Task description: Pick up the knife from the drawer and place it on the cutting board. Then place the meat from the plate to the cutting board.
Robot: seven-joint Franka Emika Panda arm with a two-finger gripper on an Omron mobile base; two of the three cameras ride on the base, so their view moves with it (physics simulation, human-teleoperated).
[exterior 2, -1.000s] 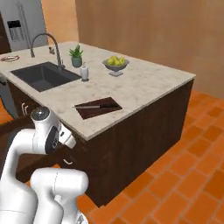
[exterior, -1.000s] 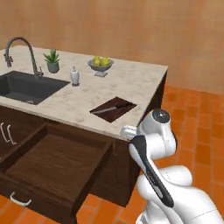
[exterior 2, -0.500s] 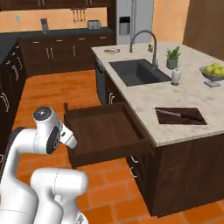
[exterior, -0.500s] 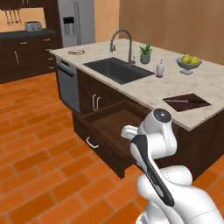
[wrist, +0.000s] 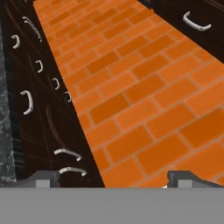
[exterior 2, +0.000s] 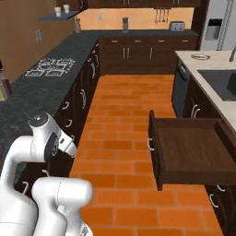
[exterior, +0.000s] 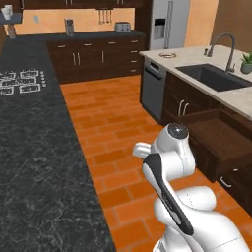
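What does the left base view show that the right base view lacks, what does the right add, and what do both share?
Left base view: a potted plant behind the sink. Right base view: the cabinet fronts under the black counter, and a bottle at its left edge. Both: the open drawer, the fridge, the stove burners.

Home kitchen, rendered. Orange brick-tile floor (exterior 2: 124, 106) between runs of dark brown cabinets (exterior 2: 133, 55) with silver handles. Black speckled bench (exterior: 34, 147) with a cooktop (exterior 2: 50, 67); pale stone island with a sink (exterior: 214, 78) and tall faucet (exterior: 224, 44). Steel fridge (exterior: 170, 24) at the far wall, toaster (exterior 2: 175, 26) beside it. One drawer (exterior 2: 191, 152) stands pulled open.
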